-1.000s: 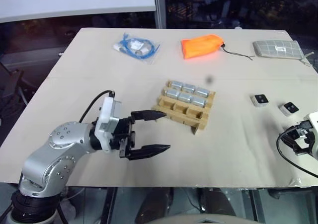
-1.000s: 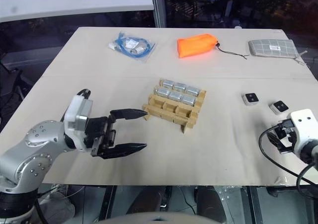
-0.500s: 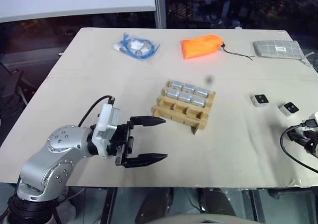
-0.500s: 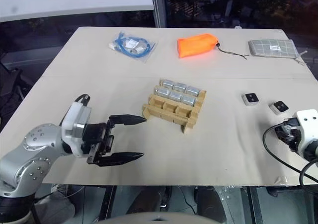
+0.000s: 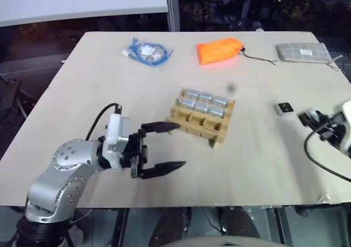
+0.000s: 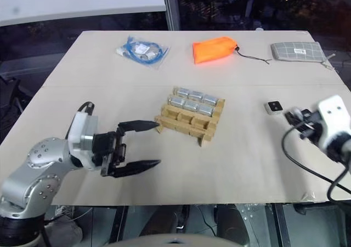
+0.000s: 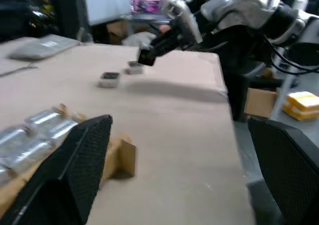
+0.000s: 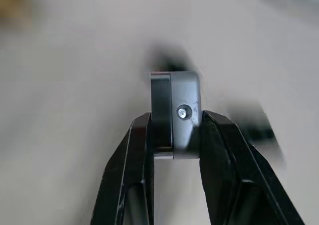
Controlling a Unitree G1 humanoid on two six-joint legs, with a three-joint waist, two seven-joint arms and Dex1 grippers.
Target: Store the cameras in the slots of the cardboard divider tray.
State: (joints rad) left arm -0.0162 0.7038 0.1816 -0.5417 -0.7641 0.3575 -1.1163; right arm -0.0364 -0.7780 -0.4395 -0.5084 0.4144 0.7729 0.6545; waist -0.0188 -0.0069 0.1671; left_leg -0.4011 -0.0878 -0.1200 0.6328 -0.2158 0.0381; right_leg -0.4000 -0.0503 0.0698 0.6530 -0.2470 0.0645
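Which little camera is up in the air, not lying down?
The camera pinched in the right claw. The other two loose cameras lie flat on the table, and six sit in the tray.

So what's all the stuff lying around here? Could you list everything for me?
table: one, beige top, bearing everything below
cardboard divider tray: one, tan-brown, middle of the table
cameras in tray: six, silver-grey, filling the two far rows of slots; the near row is empty
loose cameras: two, white with a black square, on the table right of the tray
held camera: one, grey and black, clamped off the table in the right pincer
orange pouch: one, far side, centre
grey checked pouch: one, far right corner
bagged cable: one, blue coil in a clear bag, far left
left pincer: black fingers, open, near the tray's left end
right pincer: black fingers, shut on the held camera, right side
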